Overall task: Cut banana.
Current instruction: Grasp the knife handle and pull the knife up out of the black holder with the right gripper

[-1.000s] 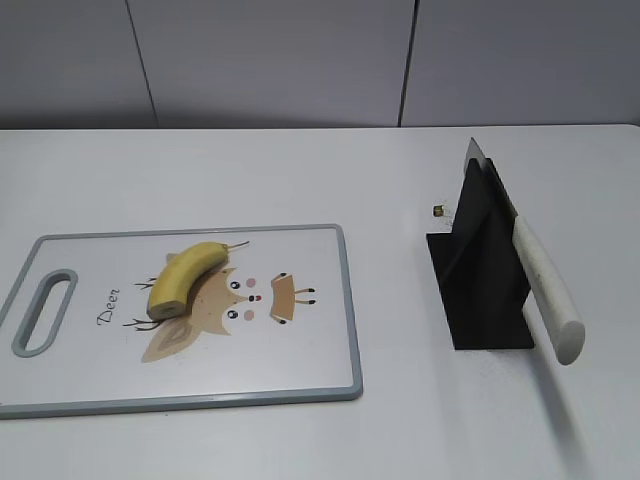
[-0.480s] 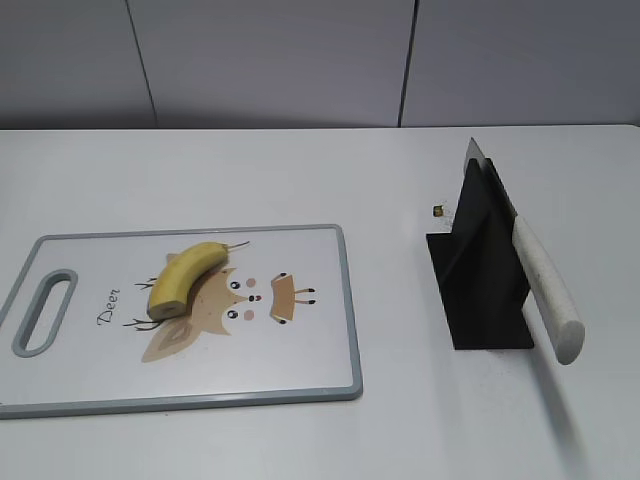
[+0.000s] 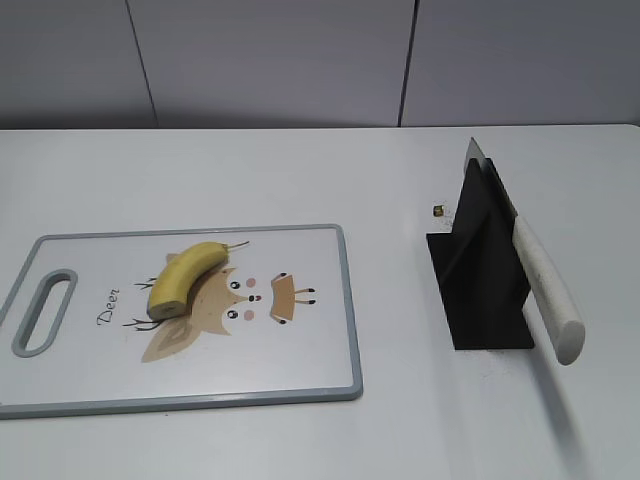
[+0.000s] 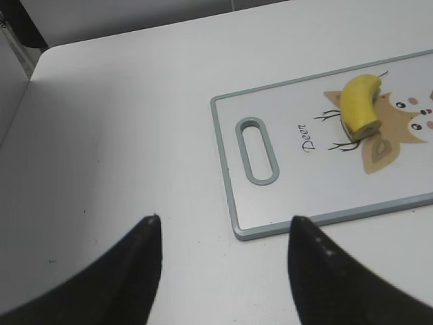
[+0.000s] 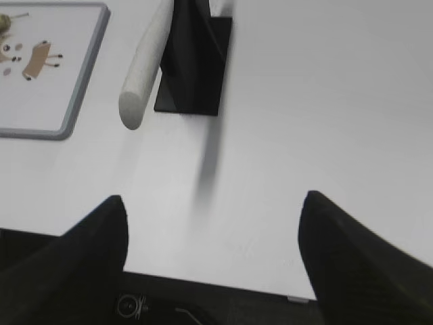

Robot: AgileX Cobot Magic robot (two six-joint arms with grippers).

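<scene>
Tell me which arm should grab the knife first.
Right. Its open gripper looks straight at the knife handle sticking out of the black stand; the left gripper faces the cutting board instead.

Smooth matt white counter [image 3: 300, 170], smooth plastic-looking cutting board [image 3: 320, 300] with a grey rim near the front left corner, smooth yellow banana [image 3: 185, 277] skin, matt black knife stand [image 3: 480, 290] toward the right edge, shiny metal blade and slightly rough whitish handle on the knife [image 3: 545, 290].

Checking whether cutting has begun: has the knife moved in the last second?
No. The knife sits in its black stand as before, handle jutting past the same front corner of the base.
</scene>
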